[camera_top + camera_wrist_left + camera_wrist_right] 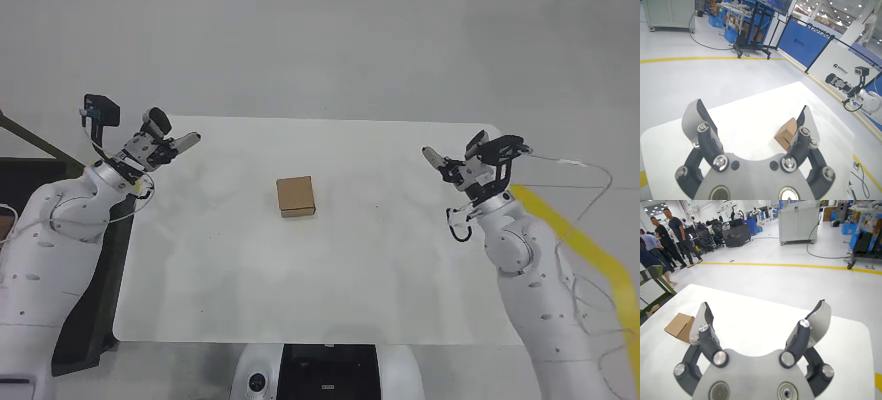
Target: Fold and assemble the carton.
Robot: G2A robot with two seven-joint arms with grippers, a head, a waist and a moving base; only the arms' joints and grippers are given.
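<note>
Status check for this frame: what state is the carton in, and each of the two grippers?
carton: folded up into a closed box, resting at the middle of the table, held by nothing.
left gripper: open, empty, by one far corner of the table.
right gripper: open, empty, by the other far corner.
</note>
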